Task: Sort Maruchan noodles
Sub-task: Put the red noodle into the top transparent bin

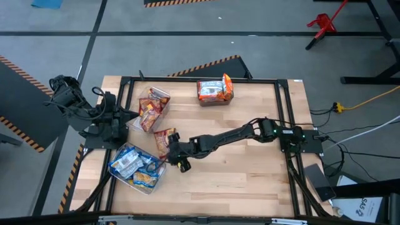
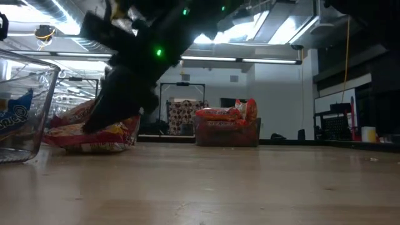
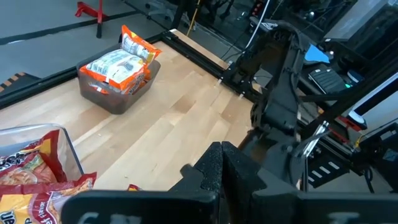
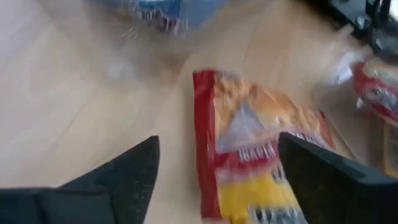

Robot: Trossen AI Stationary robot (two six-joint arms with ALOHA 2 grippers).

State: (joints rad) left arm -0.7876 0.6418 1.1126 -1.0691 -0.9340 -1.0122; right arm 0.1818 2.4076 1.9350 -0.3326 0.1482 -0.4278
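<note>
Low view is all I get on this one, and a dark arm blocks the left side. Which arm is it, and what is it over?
Observer: The right arm. Its right hand hangs over a loose red packet lying on the table, with its fingers open either side of the packet.
Operator: I can see an orange bin at the back. How are the other bins laid out?
Observer: From above, a blue bin sits near the table's front left. A red bin sits behind it, and the loose packet lies between the two.
Operator: And the left arm?
Observer: It is parked at the table's left edge, with the left hand shut.
</note>
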